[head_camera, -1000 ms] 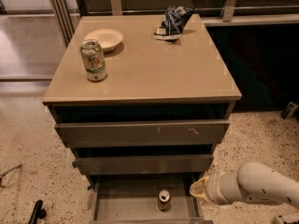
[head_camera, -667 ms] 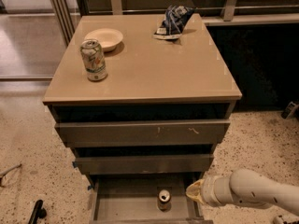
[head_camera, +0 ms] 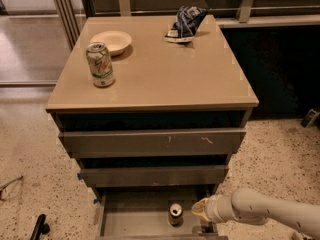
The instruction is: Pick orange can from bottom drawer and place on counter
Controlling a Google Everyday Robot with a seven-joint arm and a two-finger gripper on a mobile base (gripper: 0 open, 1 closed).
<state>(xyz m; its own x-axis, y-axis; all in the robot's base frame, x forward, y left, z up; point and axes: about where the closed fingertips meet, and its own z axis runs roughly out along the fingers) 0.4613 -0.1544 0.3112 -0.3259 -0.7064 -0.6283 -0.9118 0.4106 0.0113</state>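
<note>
The orange can (head_camera: 175, 214) stands upright in the bottom drawer (head_camera: 132, 219), which is pulled out, near its right half. Its silver top faces up. My gripper (head_camera: 197, 211) comes in from the lower right on a white arm, low at the drawer's right side, just right of the can. The tan counter (head_camera: 160, 74) is the top of the cabinet, above three drawers.
On the counter stand a pale green-and-white can (head_camera: 100, 64) at the left, a cream bowl (head_camera: 111, 40) behind it and a blue chip bag (head_camera: 186, 22) at the back. The two upper drawers (head_camera: 152, 141) stick out partly above the bottom one. Speckled floor surrounds the cabinet.
My arm has moved down and a little left, bringing the gripper closer to the orange can. The can and the counter items have not moved.
</note>
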